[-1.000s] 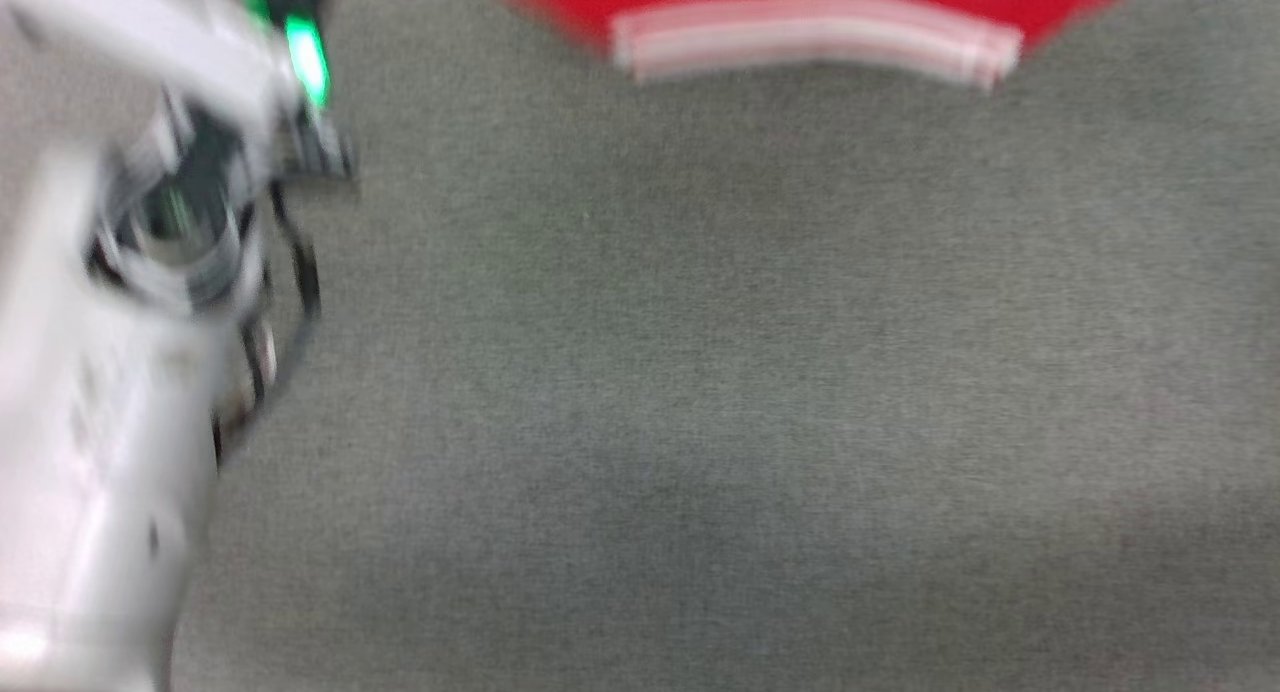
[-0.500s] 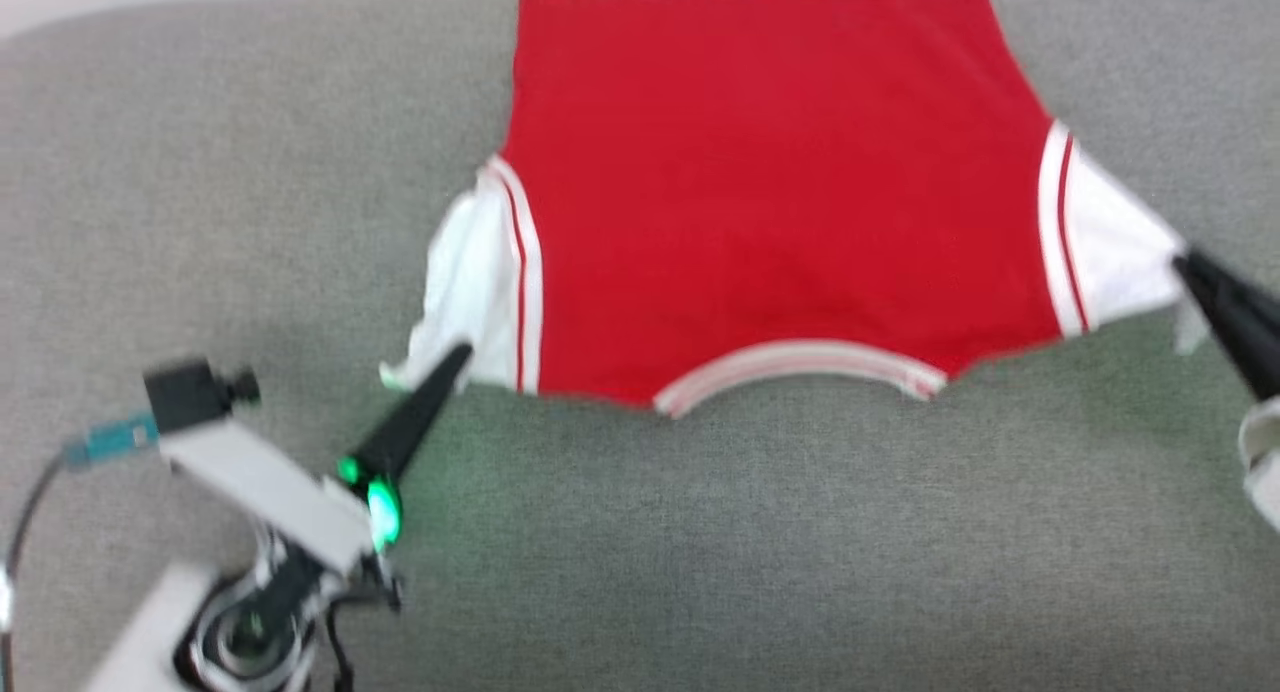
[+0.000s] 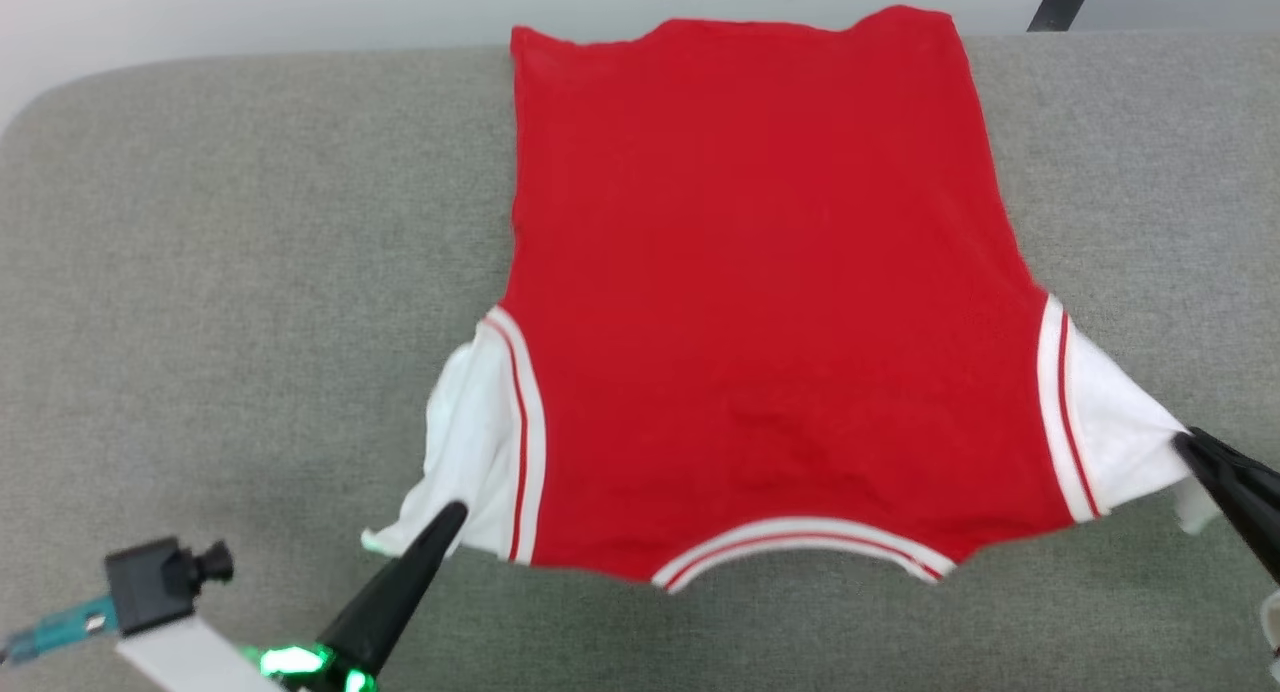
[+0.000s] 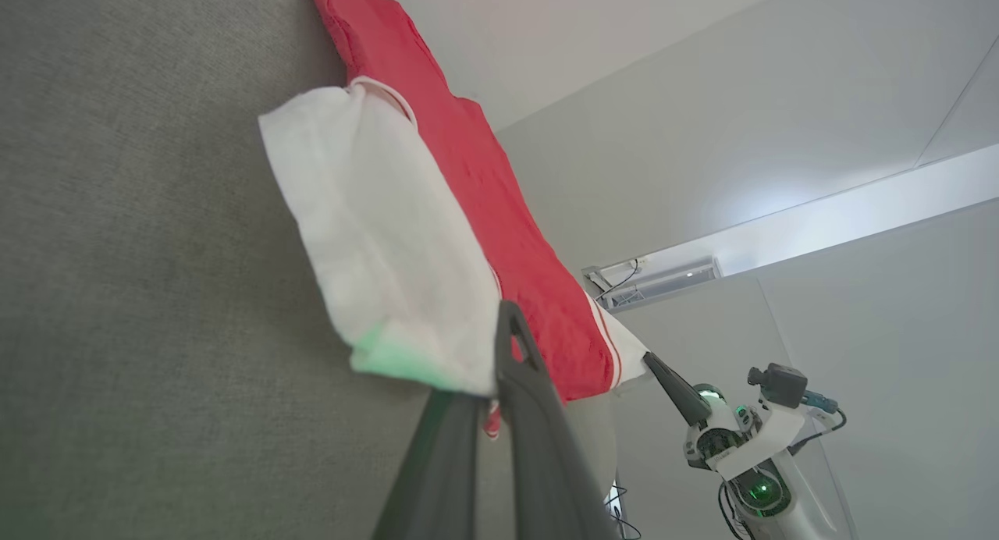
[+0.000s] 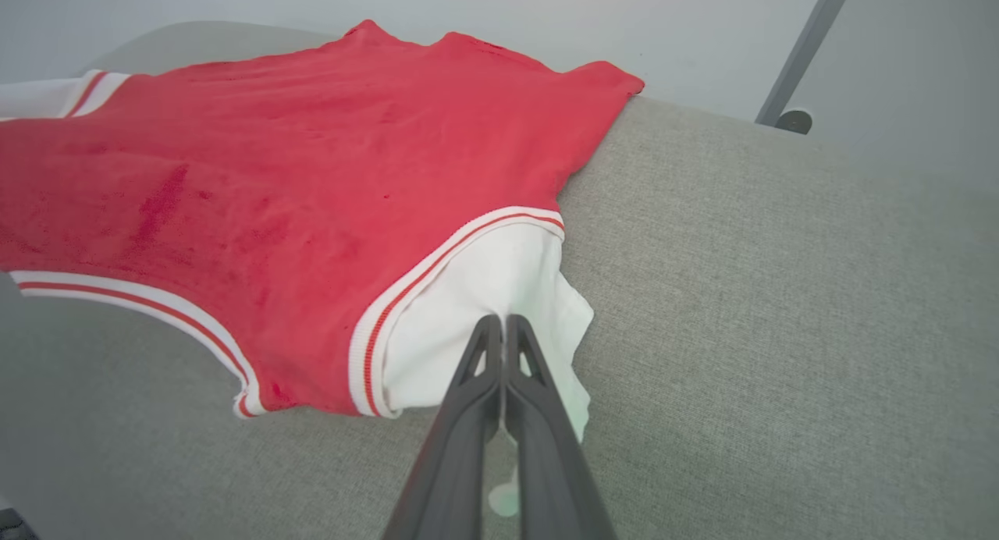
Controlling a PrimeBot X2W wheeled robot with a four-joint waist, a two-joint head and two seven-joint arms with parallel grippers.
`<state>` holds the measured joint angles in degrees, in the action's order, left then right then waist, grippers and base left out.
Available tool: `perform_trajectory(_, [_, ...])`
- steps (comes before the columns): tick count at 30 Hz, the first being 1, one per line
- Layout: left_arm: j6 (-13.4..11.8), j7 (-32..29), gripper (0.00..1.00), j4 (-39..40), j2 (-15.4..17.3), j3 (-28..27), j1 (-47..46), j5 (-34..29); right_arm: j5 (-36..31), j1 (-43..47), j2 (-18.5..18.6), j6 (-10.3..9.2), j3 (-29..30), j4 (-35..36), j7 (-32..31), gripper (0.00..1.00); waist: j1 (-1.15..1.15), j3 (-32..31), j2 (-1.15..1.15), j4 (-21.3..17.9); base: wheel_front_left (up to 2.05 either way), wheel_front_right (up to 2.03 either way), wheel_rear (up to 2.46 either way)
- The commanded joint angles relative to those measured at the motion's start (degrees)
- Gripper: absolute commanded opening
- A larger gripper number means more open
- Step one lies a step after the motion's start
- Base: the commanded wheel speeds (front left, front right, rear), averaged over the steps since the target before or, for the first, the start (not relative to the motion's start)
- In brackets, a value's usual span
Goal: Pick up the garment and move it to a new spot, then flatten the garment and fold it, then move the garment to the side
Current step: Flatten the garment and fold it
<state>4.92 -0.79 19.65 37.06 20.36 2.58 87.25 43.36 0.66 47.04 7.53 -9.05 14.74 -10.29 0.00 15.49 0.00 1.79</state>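
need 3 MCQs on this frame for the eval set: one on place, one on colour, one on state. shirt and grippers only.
1. Where is the striped neck trim of the red soft jersey shirt spread on the grey fabric surface?
A. at the shirt's far end
B. at the end nearest the robot
C. hidden under a sleeve

2. What colour are the sleeves?
A. white
B. black
C. red

3. How are the left gripper and right gripper?
A. both open
B. one open, one shut
C. each shut on a sleeve

Key: B, the head view shows the trim lowest, between the grippers. A, both sleeves are plain white. C, both wrist views show jaws closed on white cloth.
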Motion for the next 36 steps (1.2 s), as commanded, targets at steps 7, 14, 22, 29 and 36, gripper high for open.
perform_trajectory(7, [-2.49, 1.79, 0.0, 6.02, 1.92, -0.6, 7.12, -1.03, -1.1, 6.89, -2.85, -0.09, 6.06, 5.55, -4.31, 0.0, 0.0, -0.35, 0.0, -0.36, 0.0, 0.0, 0.0])
perform_trajectory(14, [-2.36, 0.77, 0.0, 2.82, 0.0, 1.6, 5.67, -0.86, -0.07, 7.22, -4.22, -0.09, 5.16, 6.94, -7.29, 0.0, 0.0, 0.35, 0.0, -0.07, 0.0, 0.0, 0.0])
perform_trajectory(22, [-1.72, -2.11, 0.0, -8.74, -3.93, 5.14, -2.58, -2.29, -0.12, 1.04, -2.96, -0.09, -1.7, -1.04, -7.23, 0.0, 0.0, 2.52, 0.0, 1.03, 0.0, 0.0, 0.0])
perform_trajectory(29, [-3.91, -1.62, 0.0, -17.75, -5.69, 8.58, -7.05, -8.87, -1.72, -3.15, -1.56, -0.09, -10.2, -9.79, -6.3, 0.0, 0.0, 3.87, 0.0, 1.56, 0.0, 0.0, 0.0])
perform_trajectory(36, [-3.5, -1.19, 0.0, -21.41, -7.2, 10.22, -8.39, -10.97, -0.86, -6.34, -2.69, -0.09, -15.66, -15.0, -3.05, 0.0, 0.0, 4.76, 0.0, 1.52, 0.0, 0.0, 0.0])
